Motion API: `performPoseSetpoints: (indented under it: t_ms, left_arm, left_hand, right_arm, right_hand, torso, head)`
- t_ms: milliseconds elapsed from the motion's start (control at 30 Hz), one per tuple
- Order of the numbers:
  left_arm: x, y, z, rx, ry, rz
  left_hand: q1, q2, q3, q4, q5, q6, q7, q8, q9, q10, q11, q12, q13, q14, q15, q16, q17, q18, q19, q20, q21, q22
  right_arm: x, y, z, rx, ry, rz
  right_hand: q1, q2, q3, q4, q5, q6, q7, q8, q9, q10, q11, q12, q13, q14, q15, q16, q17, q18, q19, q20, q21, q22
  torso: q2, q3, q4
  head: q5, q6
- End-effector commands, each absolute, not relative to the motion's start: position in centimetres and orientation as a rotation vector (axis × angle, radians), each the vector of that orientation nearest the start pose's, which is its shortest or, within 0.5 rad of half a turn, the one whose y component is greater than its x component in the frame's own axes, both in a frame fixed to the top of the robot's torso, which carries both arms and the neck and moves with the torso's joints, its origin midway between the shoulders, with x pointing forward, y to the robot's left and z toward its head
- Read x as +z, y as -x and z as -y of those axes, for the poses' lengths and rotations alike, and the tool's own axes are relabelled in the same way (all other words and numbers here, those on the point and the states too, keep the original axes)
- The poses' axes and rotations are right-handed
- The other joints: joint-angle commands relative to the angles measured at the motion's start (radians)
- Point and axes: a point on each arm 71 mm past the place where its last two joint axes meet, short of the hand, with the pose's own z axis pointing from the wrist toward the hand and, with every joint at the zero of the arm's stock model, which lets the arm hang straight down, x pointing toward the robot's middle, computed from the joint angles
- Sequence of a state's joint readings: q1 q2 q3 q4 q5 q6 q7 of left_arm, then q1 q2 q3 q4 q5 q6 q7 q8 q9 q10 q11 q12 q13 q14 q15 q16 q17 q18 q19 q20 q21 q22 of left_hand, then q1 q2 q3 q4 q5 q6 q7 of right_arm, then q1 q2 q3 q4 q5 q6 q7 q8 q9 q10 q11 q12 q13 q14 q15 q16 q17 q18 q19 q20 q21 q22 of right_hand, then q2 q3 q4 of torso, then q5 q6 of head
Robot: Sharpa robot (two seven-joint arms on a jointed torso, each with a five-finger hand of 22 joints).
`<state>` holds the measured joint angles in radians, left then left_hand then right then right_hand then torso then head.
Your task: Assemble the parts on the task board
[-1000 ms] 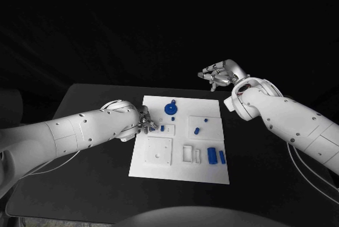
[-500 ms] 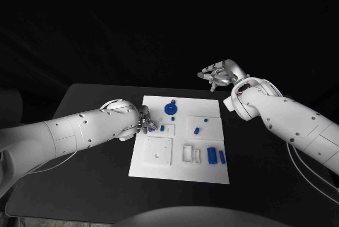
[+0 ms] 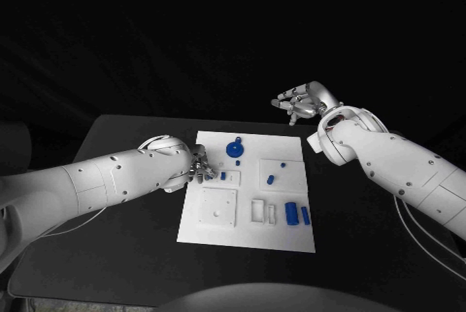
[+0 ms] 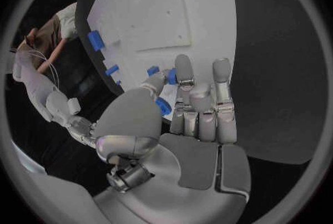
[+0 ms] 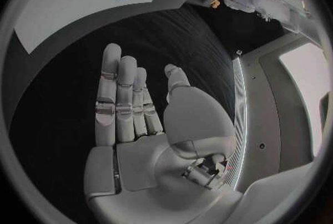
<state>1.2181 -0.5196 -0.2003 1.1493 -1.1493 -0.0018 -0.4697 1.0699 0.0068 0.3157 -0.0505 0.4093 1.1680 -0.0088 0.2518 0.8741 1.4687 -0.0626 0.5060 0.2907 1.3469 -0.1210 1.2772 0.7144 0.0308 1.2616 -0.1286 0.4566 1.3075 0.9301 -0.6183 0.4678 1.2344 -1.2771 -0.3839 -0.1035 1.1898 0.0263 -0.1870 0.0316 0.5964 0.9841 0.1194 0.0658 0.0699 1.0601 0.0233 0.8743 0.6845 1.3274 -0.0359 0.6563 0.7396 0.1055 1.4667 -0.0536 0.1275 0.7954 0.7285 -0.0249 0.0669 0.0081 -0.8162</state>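
Observation:
The white task board (image 3: 248, 224) lies in the middle of the black table. My left hand (image 3: 199, 169) is at the board's left edge, and in the left wrist view (image 4: 187, 118) its thumb and a fingertip pinch a small blue part (image 4: 171, 76). Another small blue part (image 3: 223, 176) stands just beside it, and a blue gear (image 3: 235, 149) sits near the far edge. My right hand (image 3: 299, 103) hangs raised beyond the board's far right corner, fingers apart and holding nothing (image 5: 132, 118).
Two long blue parts (image 3: 298, 214) lie at the board's near right, and two smaller ones (image 3: 272, 179) stand further back. White raised blocks (image 3: 219, 207) sit on the near half. Bare black table (image 3: 126, 244) surrounds the board.

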Motion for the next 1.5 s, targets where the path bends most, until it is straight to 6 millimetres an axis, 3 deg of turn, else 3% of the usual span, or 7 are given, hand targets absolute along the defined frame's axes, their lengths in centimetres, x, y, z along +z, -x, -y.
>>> performPoseSetpoints:
  t_ms: [33,367,400,500,933,1233,1500]
  left_arm:
    - [-29.10,-51.67,-16.80,-0.218,0.096,-2.300]
    - [-29.26,-51.91,-16.95,-0.207,0.105,-2.318]
    - [-29.27,-51.94,-16.96,-0.206,0.106,-2.318]
    - [-29.29,-52.03,-17.00,-0.203,0.108,-2.319]
    - [-29.36,-52.13,-17.12,-0.197,0.109,-2.325]
    - [-29.44,-52.05,-17.09,-0.209,0.108,-2.346]
    - [-29.40,-52.12,-17.06,-0.212,0.092,-2.370]
  left_hand:
    - [0.014,0.024,0.096,-0.094,-0.002,-0.001,-0.005,0.004,0.002,0.043,-0.001,-0.005,0.001,-0.004,0.004,-0.003,0.000,0.004,-0.004,0.001,0.000,0.018]
    - [0.023,-0.010,0.065,-0.061,-0.019,-0.001,-0.009,0.002,-0.001,0.043,-0.002,-0.008,0.001,-0.008,0.003,-0.006,-0.005,0.001,-0.003,0.001,-0.008,0.017]
    - [0.030,-0.008,0.059,-0.052,-0.071,0.000,-0.010,0.001,-0.002,0.043,-0.003,-0.008,0.000,-0.008,0.003,-0.006,-0.006,0.000,-0.002,0.001,-0.010,0.017]
    - [0.036,-0.012,0.044,-0.043,-0.089,0.001,-0.011,0.000,-0.005,0.043,-0.003,-0.008,0.001,-0.009,0.002,-0.006,-0.006,-0.002,-0.001,0.001,-0.013,0.017]
    - [0.054,-0.027,0.029,-0.026,-0.100,0.005,-0.012,-0.004,-0.013,0.043,-0.003,-0.009,0.002,-0.010,0.002,-0.006,-0.007,-0.004,0.001,0.000,-0.020,0.018]
    - [0.095,-0.001,0.047,-0.028,-0.102,0.001,-0.007,0.006,0.001,0.043,-0.001,-0.011,0.001,-0.012,0.006,-0.003,-0.002,0.001,-0.003,0.006,-0.021,0.019]
    - [0.104,-0.001,0.050,-0.035,-0.102,0.000,-0.006,0.008,0.007,0.043,-0.001,-0.011,0.001,-0.013,0.008,-0.001,0.002,0.003,-0.005,0.008,-0.019,0.019]
  right_arm:
    - [-17.68,-54.66,21.29,0.795,-0.461,-1.469]
    - [-17.69,-54.66,21.27,0.795,-0.462,-1.469]
    - [-17.69,-54.66,21.27,0.795,-0.462,-1.469]
    - [-17.69,-54.66,21.27,0.795,-0.462,-1.469]
    - [-17.72,-54.66,21.35,0.793,-0.462,-1.470]
    - [-17.78,-54.65,21.33,0.793,-0.463,-1.472]
    - [-17.79,-54.65,21.29,0.794,-0.463,-1.472]
  right_hand:
    - [-0.005,0.004,0.003,0.001,0.007,0.005,-0.001,-0.003,0.000,0.002,-0.002,0.001,0.001,0.005,-0.004,-0.004,0.002,-0.003,0.018,-0.004,0.005,-0.001]
    - [0.003,0.002,0.006,-0.001,0.006,0.005,-0.001,-0.003,0.000,0.001,-0.003,0.001,0.001,0.005,-0.004,-0.004,0.002,-0.003,0.017,-0.004,0.006,-0.003]
    - [0.003,0.002,0.006,-0.001,0.006,0.005,-0.001,-0.003,0.000,0.001,-0.003,0.001,0.001,0.005,-0.004,-0.004,0.002,-0.003,0.017,-0.004,0.006,-0.003]
    - [0.000,0.002,0.005,-0.001,0.006,0.005,-0.001,-0.003,0.000,0.001,-0.002,0.001,0.000,0.005,-0.004,-0.004,0.002,-0.003,0.017,-0.004,0.007,-0.003]
    - [-0.004,0.004,0.004,0.002,0.008,0.005,-0.001,-0.002,0.000,0.001,-0.002,0.001,0.001,0.005,-0.004,-0.004,0.002,-0.003,0.017,-0.004,0.007,-0.003]
    - [-0.005,0.004,0.004,0.004,0.009,0.005,-0.001,-0.003,0.000,0.001,-0.002,0.001,0.001,0.005,-0.004,-0.004,0.002,-0.003,0.017,-0.004,0.007,-0.003]
    - [-0.005,0.004,0.004,0.004,0.009,0.005,-0.001,-0.003,0.000,0.001,-0.002,0.001,0.001,0.005,-0.004,-0.004,0.002,-0.003,0.017,-0.004,0.007,-0.003]
  torso:
    - [0.000,0.0001,-0.0003]
    - [0.000,-0.0006,-0.0003]
    - [0.000,-0.0007,-0.0004]
    - [0.000,-0.0009,-0.0004]
    - [0.000,-0.0006,0.0002]
    - [0.000,-0.0010,-0.0007]
    - [0.002,-0.0007,-0.0021]
  head:
    - [0.000,0.000]
    - [0.000,0.000]
    - [0.000,0.000]
    - [-0.001,0.001]
    - [-0.002,-0.002]
    - [-0.002,-0.003]
    - [-0.002,-0.003]
